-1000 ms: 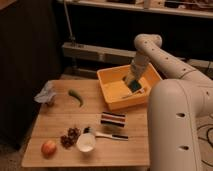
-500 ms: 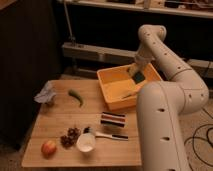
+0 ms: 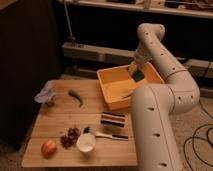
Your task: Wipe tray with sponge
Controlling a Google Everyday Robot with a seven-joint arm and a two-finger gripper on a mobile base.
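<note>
One wooden worktop before dark shelving carries the tray; over its far side the gripper clamps the sponge.

The one camera looked from up high, close behind the robot's big white arm, down and forward over the wooden table. The gripper was farther off, over the back part of the yellow tray.
</note>
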